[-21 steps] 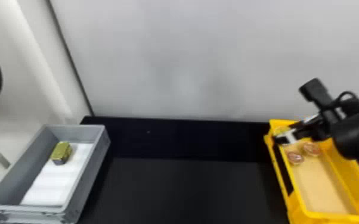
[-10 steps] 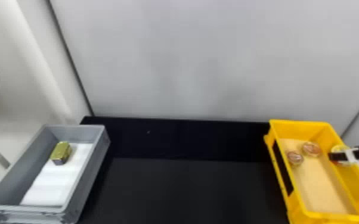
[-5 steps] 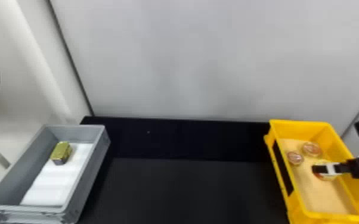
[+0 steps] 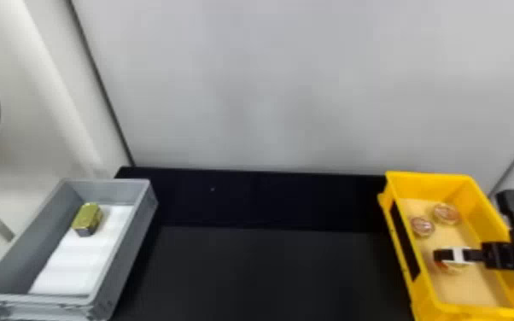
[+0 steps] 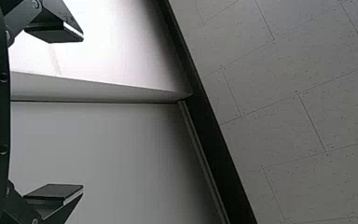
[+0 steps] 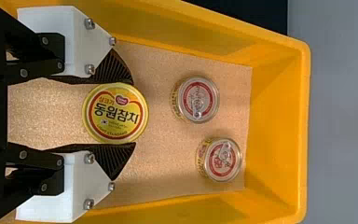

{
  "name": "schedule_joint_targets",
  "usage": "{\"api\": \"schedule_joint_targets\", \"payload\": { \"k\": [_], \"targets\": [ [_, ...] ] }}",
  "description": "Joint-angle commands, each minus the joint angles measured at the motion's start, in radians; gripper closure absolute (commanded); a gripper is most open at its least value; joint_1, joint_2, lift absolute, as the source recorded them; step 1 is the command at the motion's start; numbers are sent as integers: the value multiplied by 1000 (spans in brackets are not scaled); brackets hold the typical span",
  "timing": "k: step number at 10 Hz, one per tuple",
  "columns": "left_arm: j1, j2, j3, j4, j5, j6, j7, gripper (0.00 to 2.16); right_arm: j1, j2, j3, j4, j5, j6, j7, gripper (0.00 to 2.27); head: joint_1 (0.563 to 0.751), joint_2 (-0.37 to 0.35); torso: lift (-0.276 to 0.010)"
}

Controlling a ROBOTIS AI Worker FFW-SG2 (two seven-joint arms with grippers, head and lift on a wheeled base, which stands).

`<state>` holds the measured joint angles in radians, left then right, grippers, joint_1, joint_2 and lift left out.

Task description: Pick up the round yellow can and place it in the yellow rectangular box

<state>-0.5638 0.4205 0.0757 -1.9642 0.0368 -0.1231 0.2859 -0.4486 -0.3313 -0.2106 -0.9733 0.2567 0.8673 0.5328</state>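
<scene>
Beside black tabletop (image 4: pixel 269 273), one yellow box (image 4: pixel 429 178) holds three round cans (image 6: pixel 115 113).

A smooth, pale grey wall (image 4: pixel 290 85) stands behind a black table (image 4: pixel 269 273), with a thin dark seam (image 4: pixel 98 81) slanting down between it and a whitish side wall (image 4: pixel 47 141). The left wrist view has speckled grey tiles (image 5: pixel 289 102) with thin joints, a dark strip (image 5: pixel 214 121) bordering them, and bright light whitening a panel (image 5: pixel 116 42).
</scene>
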Motion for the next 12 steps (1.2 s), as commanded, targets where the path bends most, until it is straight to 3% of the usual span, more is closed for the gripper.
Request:
{"api": "schedule_joint_targets", "payload": {
  "k": [1,6,8,12],
  "targets": [
    [-1,0,0,1,0,-1,0,136,-9,-2,0,18,-17,0,-14,682,663,54,-10],
    [-2,-2,-5,2,0,-3,0,136,-10,-3,8,19,-27,11,-28,647,663,54,-10],
    [-2,-2,-4,2,0,-3,0,136,-10,-3,11,16,-57,35,-52,-2,663,54,-10],
    [-1,-2,0,2,0,-3,0,136,8,-6,11,-84,-59,52,-66,-2,663,54,-10]
  ]
}}
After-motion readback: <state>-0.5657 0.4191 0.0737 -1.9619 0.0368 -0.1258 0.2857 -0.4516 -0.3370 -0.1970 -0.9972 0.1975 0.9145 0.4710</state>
